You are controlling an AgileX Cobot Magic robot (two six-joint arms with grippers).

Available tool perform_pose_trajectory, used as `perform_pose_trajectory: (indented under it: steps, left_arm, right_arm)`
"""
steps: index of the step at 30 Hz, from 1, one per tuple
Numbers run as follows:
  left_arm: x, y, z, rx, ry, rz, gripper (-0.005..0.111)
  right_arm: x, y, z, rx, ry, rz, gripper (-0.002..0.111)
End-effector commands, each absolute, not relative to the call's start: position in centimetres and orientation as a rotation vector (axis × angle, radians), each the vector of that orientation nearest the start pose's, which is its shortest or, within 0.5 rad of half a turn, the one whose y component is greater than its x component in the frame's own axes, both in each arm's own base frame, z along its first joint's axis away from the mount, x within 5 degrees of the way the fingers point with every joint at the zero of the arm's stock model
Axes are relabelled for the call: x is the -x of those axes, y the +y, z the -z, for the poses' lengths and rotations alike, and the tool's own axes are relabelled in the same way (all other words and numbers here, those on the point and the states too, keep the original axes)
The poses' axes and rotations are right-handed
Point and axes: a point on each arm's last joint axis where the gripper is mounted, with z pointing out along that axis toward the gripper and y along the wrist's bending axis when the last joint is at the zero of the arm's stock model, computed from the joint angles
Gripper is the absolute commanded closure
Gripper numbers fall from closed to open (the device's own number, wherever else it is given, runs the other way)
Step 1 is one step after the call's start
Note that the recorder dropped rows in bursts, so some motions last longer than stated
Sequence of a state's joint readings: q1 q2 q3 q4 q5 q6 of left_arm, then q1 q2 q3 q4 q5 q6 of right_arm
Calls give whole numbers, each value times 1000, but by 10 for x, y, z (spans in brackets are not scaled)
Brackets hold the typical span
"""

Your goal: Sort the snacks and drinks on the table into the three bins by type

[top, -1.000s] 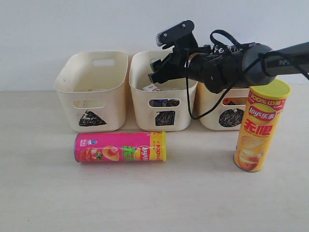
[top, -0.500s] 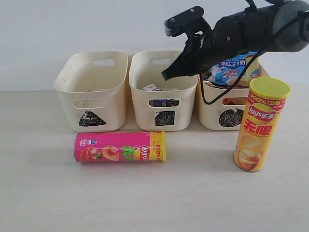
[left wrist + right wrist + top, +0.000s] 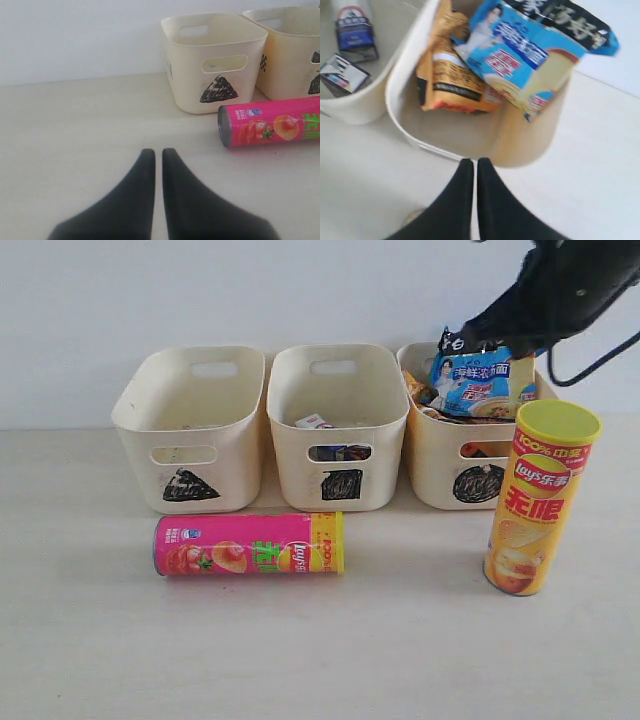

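A pink chip tube (image 3: 249, 544) (image 3: 272, 121) lies on its side in front of the bins. The orange-yellow tube (image 3: 540, 502) stands upright at the right. Three cream bins stand in a row: triangle (image 3: 150, 430) (image 3: 190, 75), square (image 3: 300, 455), circle (image 3: 430, 465) (image 3: 395, 110). A blue noodle packet (image 3: 478, 380) (image 3: 530, 55) and an orange one (image 3: 452, 75) sit in the circle bin. Two drink cartons (image 3: 354, 30) (image 3: 342, 74) lie in the square bin. My right gripper (image 3: 492, 322) (image 3: 474, 162) is shut and empty above the circle bin. My left gripper (image 3: 155, 152) is shut and empty over bare table.
A white wall runs close behind the bins. The pale tabletop (image 3: 320, 660) stretches in front of the tubes. The blue packet sticks up above the circle bin's rim.
My right gripper shut, rose and swung right, from over the square bin to above the circle bin. The blue packet now shows uncovered in that bin.
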State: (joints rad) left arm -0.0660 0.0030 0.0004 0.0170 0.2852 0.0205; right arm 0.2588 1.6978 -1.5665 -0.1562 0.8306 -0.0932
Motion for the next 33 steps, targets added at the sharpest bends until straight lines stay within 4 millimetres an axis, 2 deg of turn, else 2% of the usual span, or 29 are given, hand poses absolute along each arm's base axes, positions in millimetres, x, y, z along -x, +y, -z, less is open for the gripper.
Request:
perform_pose_trajectory:
  steps: [1,2,5,8,9,10,11,16,18,23,27,33]
  left_arm:
    - [-55,-3,-188,-80,1762,18,102]
    - [-55,-3,-188,-80,1762,18,102]
    - [-55,-3,-188,-80,1762,18,102]
    - [-55,-3,-188,-80,1762,18,102]
    - [-55,-3,-188,-80,1762,18,102]
    - [-55,-3,-188,-80,1762,18,102]
    - [-55,-3,-188,-80,1762,18,102]
    - [-55,-3,-188,-80,1762,18,102]
    - [-55,-3,-188,-80,1762,18,102]
    - [-55,-3,-188,-80,1762,18,102]
    - [-55,-3,-188,-80,1762,18,102]
    - [-55,-3,-188,-80,1762,18,102]
  right_arm:
    - [-361,49,-353,379,2460,172,108]
    - [-356,33,-354,310,2491,186,108]
    - [-333,4,-349,130,2522,185,108]
    - [-306,1,-347,61,2459,156,108]
    - [-291,1,-348,20,2401,128,108]
    - [-283,1,-347,-6,2388,112,108]
    - [-265,1,-348,-35,2336,90,108]
    - [-195,0,-348,-19,2158,71,108]
    - [-176,-1,-345,-13,2132,73,108]
    - [-141,-3,-343,8,2054,87,108]
    - [-121,-4,-340,-14,2033,75,108]
    - [-106,-4,-347,-57,1982,41,108]
